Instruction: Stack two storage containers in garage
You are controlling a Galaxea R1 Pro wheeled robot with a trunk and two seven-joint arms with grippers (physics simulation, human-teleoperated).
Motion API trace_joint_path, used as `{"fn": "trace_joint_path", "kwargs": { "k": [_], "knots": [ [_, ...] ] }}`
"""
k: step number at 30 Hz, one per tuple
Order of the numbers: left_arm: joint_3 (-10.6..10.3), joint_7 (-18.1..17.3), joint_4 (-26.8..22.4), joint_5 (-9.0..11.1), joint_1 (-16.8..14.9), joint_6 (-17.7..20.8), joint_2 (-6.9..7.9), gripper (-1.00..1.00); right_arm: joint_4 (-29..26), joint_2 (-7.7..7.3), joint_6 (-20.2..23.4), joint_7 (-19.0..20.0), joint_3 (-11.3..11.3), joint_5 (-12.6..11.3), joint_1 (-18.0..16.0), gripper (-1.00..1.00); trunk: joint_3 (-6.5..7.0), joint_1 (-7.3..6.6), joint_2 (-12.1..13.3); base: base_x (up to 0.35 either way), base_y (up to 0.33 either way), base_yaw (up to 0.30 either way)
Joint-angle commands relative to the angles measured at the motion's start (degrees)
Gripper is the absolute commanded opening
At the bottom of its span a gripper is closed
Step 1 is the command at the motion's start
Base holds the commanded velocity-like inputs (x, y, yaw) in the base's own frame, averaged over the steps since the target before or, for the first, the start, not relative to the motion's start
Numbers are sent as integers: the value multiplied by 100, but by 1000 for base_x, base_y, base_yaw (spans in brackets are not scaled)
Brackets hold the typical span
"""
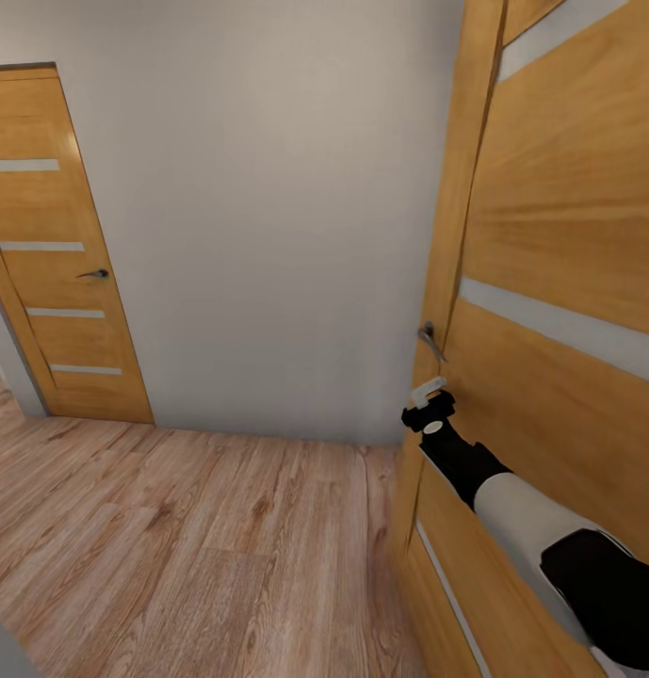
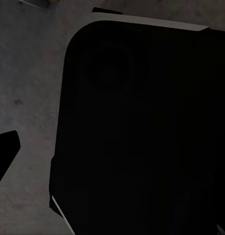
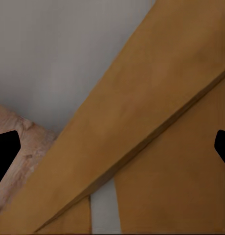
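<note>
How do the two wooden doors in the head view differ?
The far door is shut flat in its wall, most of its face showing; the near door fills the right edge, cropped. The far door's handle is untouched; the right hand is just below the near door's handle. Both share pale stripes.

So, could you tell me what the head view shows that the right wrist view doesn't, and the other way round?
Head view alone: the right arm reaching to the near door's handle, and a second wooden door further along the wall. Right wrist view alone: the right gripper's dark fingertips spread wide around nothing. Both show the near wooden door with its pale inset strip, the grey-white wall and the wood-plank floor.
</note>
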Motion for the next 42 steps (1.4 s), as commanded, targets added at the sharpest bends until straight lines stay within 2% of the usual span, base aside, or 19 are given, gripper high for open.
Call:
{"fn": "trace_joint_path", "kwargs": {
  "k": [1,3,9,10,15,20,26,32,41,42],
  "knots": [
    [13,3,-2,37,-1,-13,-2,100,-10,-72,59,-24,14,61,-3,100,-6,0,-3,0,0,0],
    [13,3,-2,37,-1,-13,-2,100,-10,-190,57,-24,-4,58,-4,100,-6,0,-3,0,0,0],
    [13,3,-2,37,-1,-13,-2,100,-10,-424,48,-24,-27,47,-4,100,-6,0,-3,0,0,0],
    [13,3,-2,37,-1,-13,-2,100,-8,-519,24,-24,-76,43,-4,100,-6,0,-3,0,0,0],
    [13,3,-2,37,-1,-13,-2,100,-2,-740,-114,-17,-423,34,-4,100,-6,0,-3,0,0,0],
    [13,3,-2,37,-1,-13,-2,100,-2,-910,-145,-15,-526,30,-4,100,-6,0,-3,0,0,0],
    [13,3,-2,37,-1,-13,-2,100,-1,-1005,-153,-15,-550,26,-4,100,-6,0,-3,0,0,0],
    [13,3,-2,37,1,-13,-2,100,5,-1280,-226,-15,-568,18,-4,100,-6,0,-3,0,0,0],
    [13,3,-2,37,1,-13,-2,100,137,-1431,-298,-15,-584,6,-4,100,-6,0,-3,0,0,0],
    [13,3,-2,37,1,-13,-2,100,332,-1442,-441,-15,-713,1,-4,100,-6,0,-3,0,0,0]
  ]
}}
